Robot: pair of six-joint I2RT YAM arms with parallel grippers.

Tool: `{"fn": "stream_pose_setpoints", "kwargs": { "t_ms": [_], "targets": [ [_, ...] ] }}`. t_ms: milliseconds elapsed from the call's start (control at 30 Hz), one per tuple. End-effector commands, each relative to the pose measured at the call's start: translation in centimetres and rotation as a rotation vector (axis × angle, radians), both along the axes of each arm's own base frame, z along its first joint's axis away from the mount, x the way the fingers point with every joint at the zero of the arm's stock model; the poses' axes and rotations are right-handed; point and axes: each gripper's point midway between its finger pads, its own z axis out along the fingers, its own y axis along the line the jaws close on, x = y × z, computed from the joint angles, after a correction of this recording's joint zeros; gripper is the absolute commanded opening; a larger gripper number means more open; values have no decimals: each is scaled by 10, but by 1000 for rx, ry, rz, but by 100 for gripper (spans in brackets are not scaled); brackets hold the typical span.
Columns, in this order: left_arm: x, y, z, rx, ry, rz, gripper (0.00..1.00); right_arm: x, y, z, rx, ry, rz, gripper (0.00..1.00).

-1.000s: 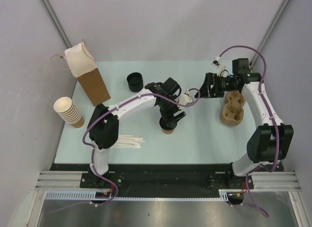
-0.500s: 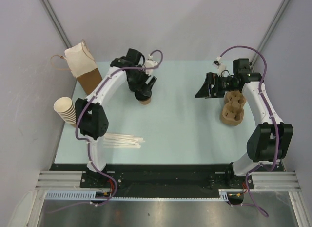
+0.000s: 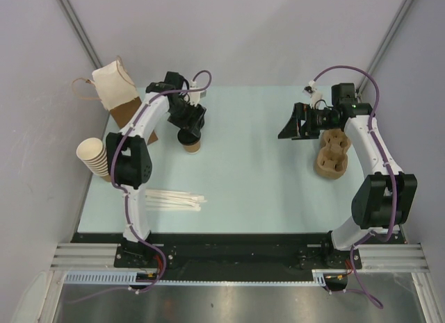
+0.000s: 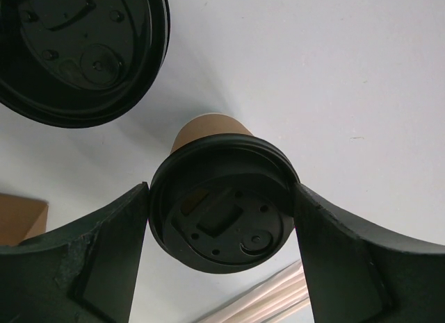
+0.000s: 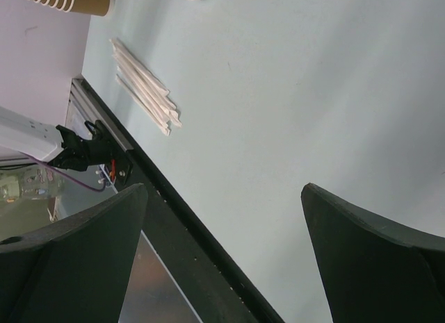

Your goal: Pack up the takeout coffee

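Left tool (image 4: 221, 195) was clenched on the takeout coffee (image 4: 222, 215), fingers (image 4: 104, 253) against the black lid's rim, cup near the paper bag (image 3: 124, 101) at the far-left of the desk (image 3: 250, 191). Right tool (image 3: 292, 125) hung released and empty beside the pulp carrier (image 3: 332, 156). I judged the pick-up done; the cup was not yet inside anything, so placing and letting go remained.

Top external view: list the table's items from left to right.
Stack of cream cups → paper bag → takeout coffee → cardboard cup carrier. The straws are left out, since they overlap the coffee's span.
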Motion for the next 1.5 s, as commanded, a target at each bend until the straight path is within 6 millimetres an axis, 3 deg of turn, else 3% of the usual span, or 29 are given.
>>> {"fn": "stream_pose_setpoints", "kwargs": {
  "t_ms": [0,200,267,433,767,900,933,1033,1100,1133,1167,1233,1300,1433,1467],
  "targets": [
    [-4,-3,6,-38,-4,21,56,3,1,5,18,-23,6,100],
    [-8,-2,1,-35,7,40,73,3,1,6,16,-28,6,100],
    [-8,-1,3,-34,3,47,84,4,1,6,18,-28,5,100],
    [-4,-2,27,-46,-42,56,100,4,-1,9,13,-34,2,100],
    [-2,-9,84,-98,-134,62,100,4,-2,22,-1,-70,-2,100],
    [-4,-16,119,-110,-219,50,100,6,-24,32,-12,-71,-41,100],
    [-9,-18,137,-115,-270,27,99,8,-30,38,-21,-83,-48,100],
    [-37,-40,166,-83,-377,-96,100,6,-60,42,-79,-79,-79,97],
    [-63,-66,175,-55,-440,-189,99,2,-88,37,-123,-40,-144,96],
    [-71,-75,157,-37,-443,-230,100,1,-98,35,-154,-47,-151,94],
    [-95,-91,173,-59,-504,-293,100,0,-109,34,-185,-48,-174,92],
    [-116,-107,154,-52,-519,-366,99,-4,-138,24,-293,-24,-237,88],
    [-141,-127,153,-80,-541,-439,99,-9,-161,15,-404,-13,-286,85],
    [-171,-155,122,-126,-462,-533,99,-12,-198,-1,-613,6,-336,60],
    [-178,-162,117,-140,-438,-556,99,-12,-206,-4,-647,18,-350,58]
  ]
}}
